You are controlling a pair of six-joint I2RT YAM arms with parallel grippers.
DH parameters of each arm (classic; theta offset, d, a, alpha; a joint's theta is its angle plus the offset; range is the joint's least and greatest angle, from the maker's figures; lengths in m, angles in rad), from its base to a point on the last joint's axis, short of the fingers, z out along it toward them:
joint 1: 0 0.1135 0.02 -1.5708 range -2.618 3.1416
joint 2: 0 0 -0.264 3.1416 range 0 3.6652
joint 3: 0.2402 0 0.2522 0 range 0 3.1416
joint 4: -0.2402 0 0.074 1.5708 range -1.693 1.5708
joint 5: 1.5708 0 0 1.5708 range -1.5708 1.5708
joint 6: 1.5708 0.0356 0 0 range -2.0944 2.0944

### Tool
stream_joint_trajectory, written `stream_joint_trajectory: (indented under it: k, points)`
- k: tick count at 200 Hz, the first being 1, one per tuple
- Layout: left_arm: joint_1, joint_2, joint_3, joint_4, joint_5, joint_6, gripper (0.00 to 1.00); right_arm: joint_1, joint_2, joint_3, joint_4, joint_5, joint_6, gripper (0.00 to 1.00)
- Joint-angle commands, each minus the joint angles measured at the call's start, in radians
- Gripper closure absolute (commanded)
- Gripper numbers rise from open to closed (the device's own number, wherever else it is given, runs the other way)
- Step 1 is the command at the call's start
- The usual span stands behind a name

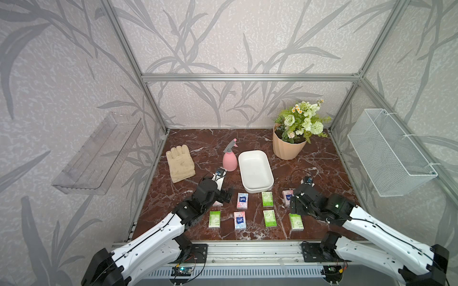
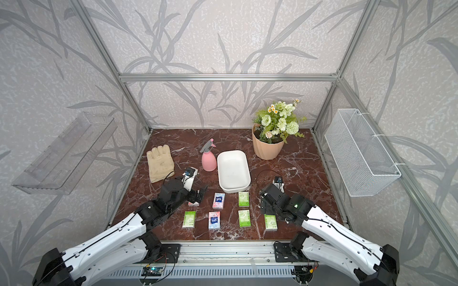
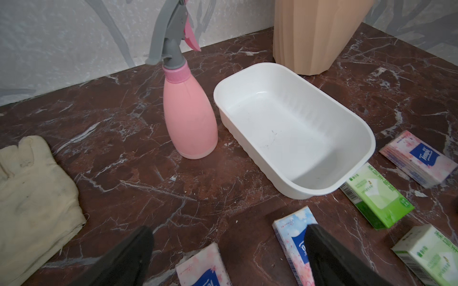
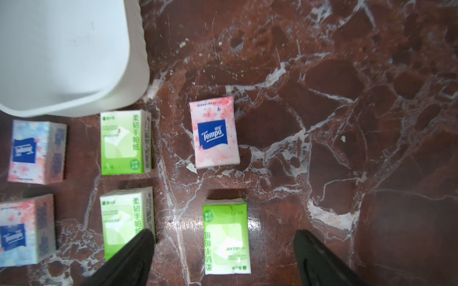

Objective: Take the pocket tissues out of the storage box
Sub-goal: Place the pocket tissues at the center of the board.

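**Operator:** Where does everything lie from my tools, biggest thing first?

**Spotter:** The storage box (image 1: 255,170) sits ahead of both your grippers and has nothing in it. All eight pocket tissues (image 1: 269,218) lie flat on the table (image 1: 314,170), in two rows on your side of the box.

**Operator:** And the grippers?

**Spotter:** Your right gripper (image 4: 223,232) has its jaws spread wide and holds nothing. The green packet (image 4: 226,237) lies straight beneath it, between the fingers and touching neither. Its long axis runs crosswise to the line from finger to finger. Your left gripper (image 3: 229,227) is also spread wide and empty, with a pink packet (image 3: 203,267) just under it.

**Operator:** So what's next?

**Spotter:** I'd say nothing's left to fetch. Your right arm is nearest that green packet, so lift straight up and you won't drag it.
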Motion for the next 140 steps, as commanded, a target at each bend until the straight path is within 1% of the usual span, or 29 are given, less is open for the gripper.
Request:
stream_joint_trajectory:
  k: [1,5,22,39,45,59,72,85,97,118,140]
  points:
    - [0.006,-0.017,0.028,-0.022,-0.128,-0.076,0.00,-0.053,0.028,0.094,-0.069,0.049,-0.068,0.06]
    - [0.006,-0.018,0.033,-0.026,-0.148,-0.089,0.00,-0.068,0.033,0.110,-0.070,0.045,-0.106,0.06]
    - [0.010,-0.014,0.043,-0.028,-0.223,-0.119,0.00,-0.146,0.063,0.161,-0.053,0.026,-0.184,0.04]
    - [0.030,0.002,0.054,-0.027,-0.291,-0.142,0.00,-0.252,0.081,0.174,0.013,-0.015,-0.275,0.00]
    - [0.042,0.012,0.059,-0.025,-0.303,-0.147,0.00,-0.292,0.084,0.171,0.042,-0.029,-0.301,0.01]
    - [0.088,0.036,0.070,-0.016,-0.301,-0.148,0.00,-0.398,0.088,0.150,0.128,-0.083,-0.367,0.01]
    - [0.151,0.062,0.083,-0.013,-0.294,-0.164,0.00,-0.491,0.092,0.121,0.213,-0.120,-0.409,0.01]
    - [0.217,0.083,0.090,0.004,-0.283,-0.172,0.00,-0.573,0.088,0.076,0.315,-0.127,-0.448,0.01]
    - [0.274,0.097,0.092,0.024,-0.286,-0.173,0.00,-0.616,0.082,0.017,0.437,-0.112,-0.489,0.01]
    - [0.365,0.120,0.089,0.060,-0.290,-0.167,0.00,-0.660,0.085,-0.094,0.655,-0.076,-0.546,0.01]
    - [0.442,0.144,0.085,0.093,-0.311,-0.147,0.00,-0.705,0.134,-0.176,0.853,-0.071,-0.578,0.01]
